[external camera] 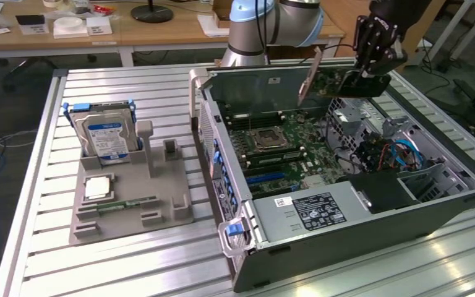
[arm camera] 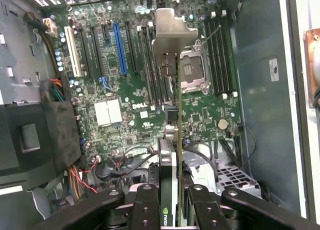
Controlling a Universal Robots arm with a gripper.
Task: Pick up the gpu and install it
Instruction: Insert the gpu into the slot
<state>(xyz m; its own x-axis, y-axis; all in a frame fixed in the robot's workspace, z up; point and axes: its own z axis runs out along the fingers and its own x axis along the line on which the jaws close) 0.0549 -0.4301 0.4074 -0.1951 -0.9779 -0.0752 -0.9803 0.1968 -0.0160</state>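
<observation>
Gpu [arm camera: 172,112]: thin green circuit-board card with a black cooler block on one face and a silver metal end bracket. It is held in the air over the open case, not seated in any slot. In the wrist view it appears edge-on with the bracket end farthest from the wrist. My reading is that it is held this way so its connector edge faces the board below.

Counter [external camera: 138,260]: ribbed aluminium slats, bright and reflective.

Dark grey steel tower case [external camera: 345,229]: lying on its side with the side panel off, along the counter's edge at the exterior view's right. This leaves the slots facing upward.

Green motherboard [arm camera: 115,80]: matte, densely populated, with one long blue slot [arm camera: 120,47] among the black ones. The card hangs clear above it.

Grey moulded plastic parts holder [external camera: 163,185]: near the counter's edge at the exterior view's left. Its pockets keep the parts in fixed poses.

Boxy hard drive with a blue-white label [external camera: 106,139]: upright in the holder.

Narrow green memory stick [external camera: 126,203]: standing on its long edge in the holder.

Black pincer [arm camera: 172,200]: pinching the gpu at the cooler end, one finger [arm camera: 145,210] on each face.
</observation>
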